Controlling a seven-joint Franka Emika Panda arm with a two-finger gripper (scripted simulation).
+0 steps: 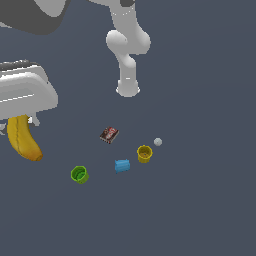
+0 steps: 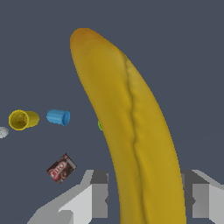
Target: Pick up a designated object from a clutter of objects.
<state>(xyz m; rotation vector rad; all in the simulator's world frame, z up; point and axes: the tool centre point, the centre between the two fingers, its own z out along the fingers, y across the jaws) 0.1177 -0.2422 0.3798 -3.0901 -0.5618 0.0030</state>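
Note:
The long yellow banana (image 1: 24,139) hangs with its curved end down, well above the floor at the exterior view's left. My gripper (image 1: 19,122) is shut on its upper part. In the wrist view the banana (image 2: 131,131) fills the middle, and the gripper (image 2: 146,199) clamps it between grey fingers (image 2: 99,192). The rest of the clutter lies on the floor below: a green cup (image 1: 79,174), a blue cup (image 1: 122,166) on its side, a yellow cup (image 1: 144,153), a dark red-brown box (image 1: 109,135) and a small pale grey ball (image 1: 158,142).
The arm's white base (image 1: 128,87) stands behind the clutter. The wrist view shows the yellow cup (image 2: 22,119), blue cup (image 2: 58,117), box (image 2: 61,168) and ball (image 2: 2,132) beside the banana, and a sliver of green cup (image 2: 100,125) behind it.

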